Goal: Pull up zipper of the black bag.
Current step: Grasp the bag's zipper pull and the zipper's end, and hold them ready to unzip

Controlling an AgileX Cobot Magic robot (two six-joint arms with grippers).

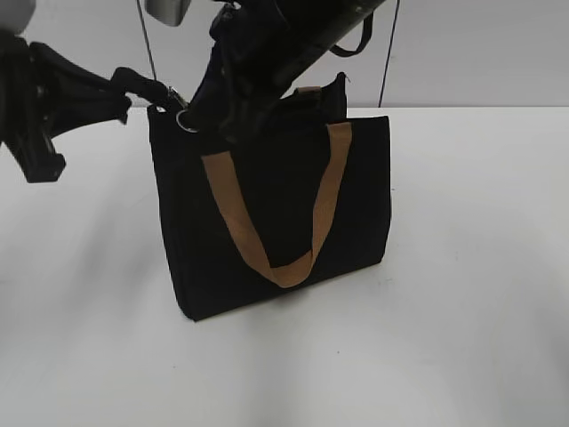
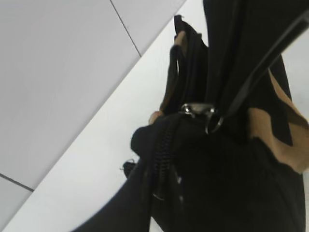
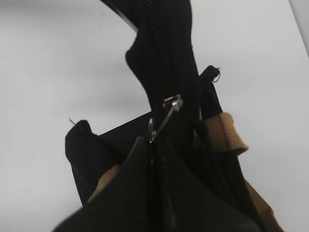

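The black bag [image 1: 356,196] stands upright on the white table, its tan strap handle [image 1: 286,269] hanging down the front. My left gripper [image 1: 165,94] is shut on the zip's end tab at the bag's top left corner, and in the left wrist view [image 2: 161,154] its fingers pinch the black zip tape. The zipper [image 1: 184,118], a silvery slider with a ring pull, sits near that corner. It also shows in the left wrist view [image 2: 199,110] and the right wrist view [image 3: 172,103]. My right gripper [image 1: 203,114] reaches across from above and is shut on the ring pull [image 3: 151,130].
The white table [image 1: 462,338] runs all round the bag. A pale wall [image 1: 462,44] stands behind it, with thin dark seams between its panels. The second tan strap [image 3: 224,133] lies by the bag's mouth.
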